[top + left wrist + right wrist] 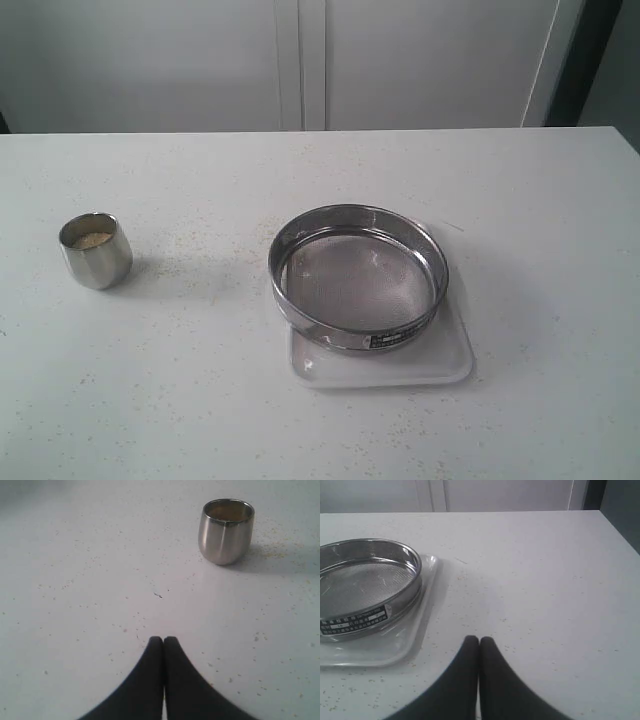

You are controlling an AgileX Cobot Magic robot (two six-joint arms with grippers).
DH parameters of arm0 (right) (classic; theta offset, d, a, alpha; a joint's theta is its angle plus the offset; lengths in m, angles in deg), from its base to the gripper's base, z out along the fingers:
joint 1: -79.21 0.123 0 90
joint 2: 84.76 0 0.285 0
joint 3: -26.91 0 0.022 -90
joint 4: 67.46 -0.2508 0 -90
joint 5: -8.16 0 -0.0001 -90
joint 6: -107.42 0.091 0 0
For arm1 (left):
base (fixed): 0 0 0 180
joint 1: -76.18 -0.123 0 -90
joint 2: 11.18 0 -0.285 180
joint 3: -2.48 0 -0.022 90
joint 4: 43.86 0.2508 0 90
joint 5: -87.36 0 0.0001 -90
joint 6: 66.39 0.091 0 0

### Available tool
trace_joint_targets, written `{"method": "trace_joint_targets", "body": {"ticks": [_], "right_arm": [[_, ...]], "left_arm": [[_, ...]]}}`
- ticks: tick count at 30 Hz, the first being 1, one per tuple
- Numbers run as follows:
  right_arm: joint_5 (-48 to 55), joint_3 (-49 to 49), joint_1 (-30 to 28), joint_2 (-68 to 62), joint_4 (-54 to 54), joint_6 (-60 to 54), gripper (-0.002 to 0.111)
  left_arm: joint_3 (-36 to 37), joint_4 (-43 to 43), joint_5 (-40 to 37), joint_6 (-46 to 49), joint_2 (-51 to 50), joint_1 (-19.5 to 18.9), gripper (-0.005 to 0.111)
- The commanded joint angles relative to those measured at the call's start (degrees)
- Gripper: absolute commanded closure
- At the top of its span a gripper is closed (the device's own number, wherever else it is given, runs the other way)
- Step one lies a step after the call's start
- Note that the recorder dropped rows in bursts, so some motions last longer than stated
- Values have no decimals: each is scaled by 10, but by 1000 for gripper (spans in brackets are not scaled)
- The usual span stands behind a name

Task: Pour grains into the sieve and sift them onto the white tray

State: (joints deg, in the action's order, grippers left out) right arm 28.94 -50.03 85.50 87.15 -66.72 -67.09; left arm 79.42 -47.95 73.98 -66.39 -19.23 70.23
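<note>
Nothing is done yet: the grains sit in the small steel cup on the table off to my left, the sieve rests empty on the white tray, and both my left jaws and right jaws are pressed together, holding nothing.

1. The sieve has a ring of shiny polished steel; its bottom is fine wire mesh, duller grey.
2. The white tray looks like smooth plastic, slightly glossy.
3. The small cup is smooth, shiny metal.
4. The grains in it look dry and matt.
5. The bench is white and smooth, with a faint sheen.
6. The jaws of the left gripper and the right gripper are black and matt.
</note>
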Motion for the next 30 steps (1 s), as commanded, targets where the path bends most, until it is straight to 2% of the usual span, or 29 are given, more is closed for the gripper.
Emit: {"method": "trace_joint_targets", "body": {"ticks": [1, 15, 26, 30], "right_arm": [[-7, -3, -6, 3, -1, 2, 108], [-7, -3, -6, 3, -1, 2, 108], [-7, -3, -6, 3, -1, 2, 108], [-7, -3, -6, 3, -1, 2, 108]], "left_arm": [[3, -1, 1, 0, 3, 4, 107], [3, -1, 4, 0, 3, 4, 107], [3, -1, 142, 0, 3, 4, 107], [3, -1, 158, 0, 3, 4, 107]]}}
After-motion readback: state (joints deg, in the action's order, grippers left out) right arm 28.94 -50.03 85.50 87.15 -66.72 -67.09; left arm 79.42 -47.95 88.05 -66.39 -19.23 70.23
